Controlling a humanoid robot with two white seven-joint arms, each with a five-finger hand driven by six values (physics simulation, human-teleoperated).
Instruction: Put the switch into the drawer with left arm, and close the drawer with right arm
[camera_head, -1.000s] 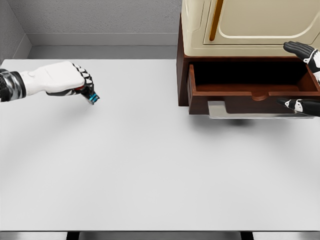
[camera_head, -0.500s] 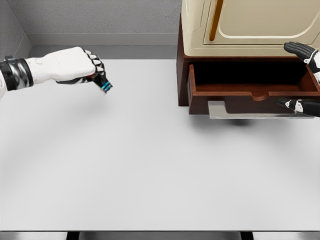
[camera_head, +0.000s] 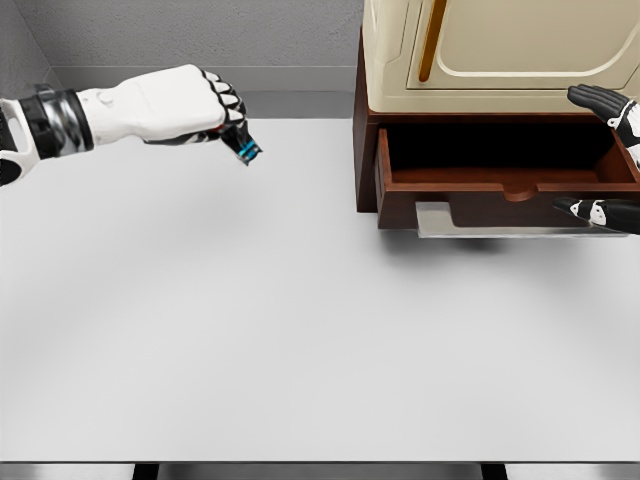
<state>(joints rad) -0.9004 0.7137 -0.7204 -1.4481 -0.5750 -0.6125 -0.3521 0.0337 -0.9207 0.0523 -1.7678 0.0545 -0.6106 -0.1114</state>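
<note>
Left robot hand (camera_head: 190, 105), fingers curled around the switch (camera_head: 246, 150), is raised above the surface (camera_head: 300, 330), well left of the drawer (camera_head: 505, 185). The switch's blue-and-black end projects from the fist toward the drawer. The drawer stands open beneath the cream cabinet (camera_head: 500, 50). Right robot hand (camera_head: 610, 160), fingers spread and empty, is at the drawer's right end.

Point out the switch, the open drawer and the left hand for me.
switch (camera_head: 245, 150), head view, blue end poking from the fist.
drawer (camera_head: 465, 187), head view, front panel.
left hand (camera_head: 185, 105), head view, back of the closed fist.
</note>
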